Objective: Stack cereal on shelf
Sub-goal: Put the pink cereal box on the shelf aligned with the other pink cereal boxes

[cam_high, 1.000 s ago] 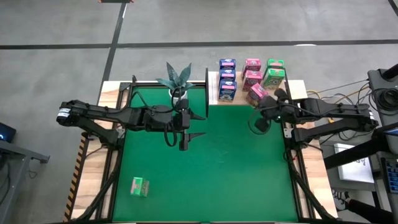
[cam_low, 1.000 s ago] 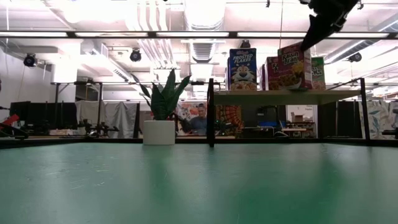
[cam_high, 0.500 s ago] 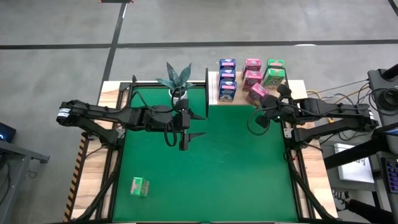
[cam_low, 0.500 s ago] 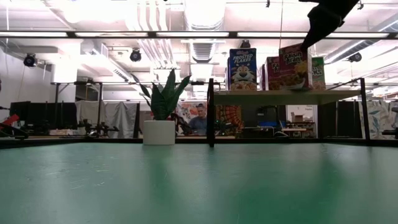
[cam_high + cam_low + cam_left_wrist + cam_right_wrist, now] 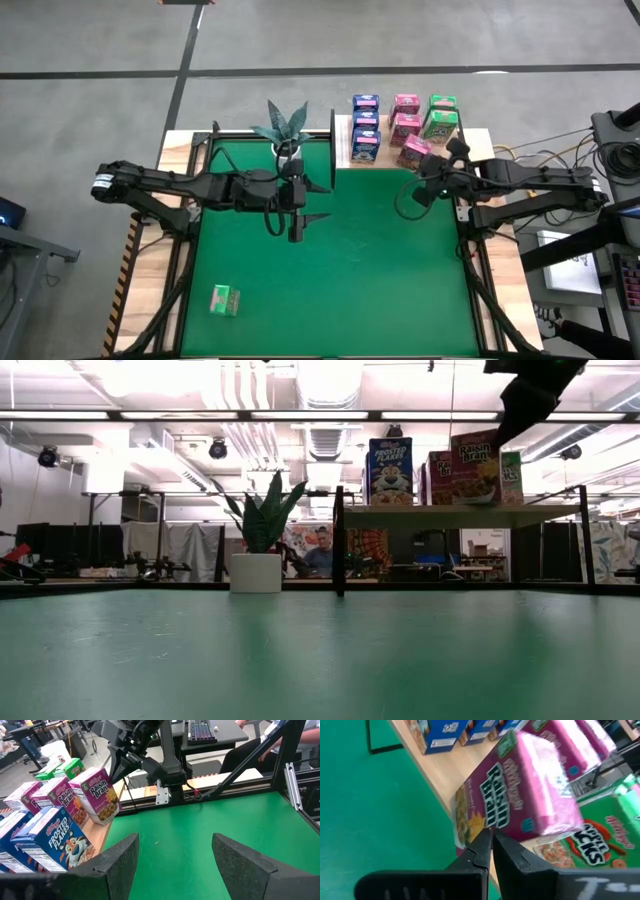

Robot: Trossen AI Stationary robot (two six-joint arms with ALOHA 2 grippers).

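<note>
On the light-wood shelf at the table's far right stand three blue cereal boxes, three pink ones and two green ones. The front pink box stands upright on the board near the shelf's front edge. One more green box lies on the green mat near the near-left corner. My right gripper is shut, with its tips at the front pink box. My left gripper is open over the mat's middle and points toward the table's right side. My right gripper has its shut fingertips at the right side edge of the pink box, coming slanting from the table's near right side. I cannot tell whether they touch it. The box stands on the shelf board.
A potted plant stands at the mat's far edge, left of the shelf's black upright. The left wrist view shows the open left gripper over bare green mat. A person shows in the room beyond the table.
The front pink box, tilted a second ago, now stands upright on the shelf. My right gripper, still shut, has shifted a little toward the table's right edge beside it.
</note>
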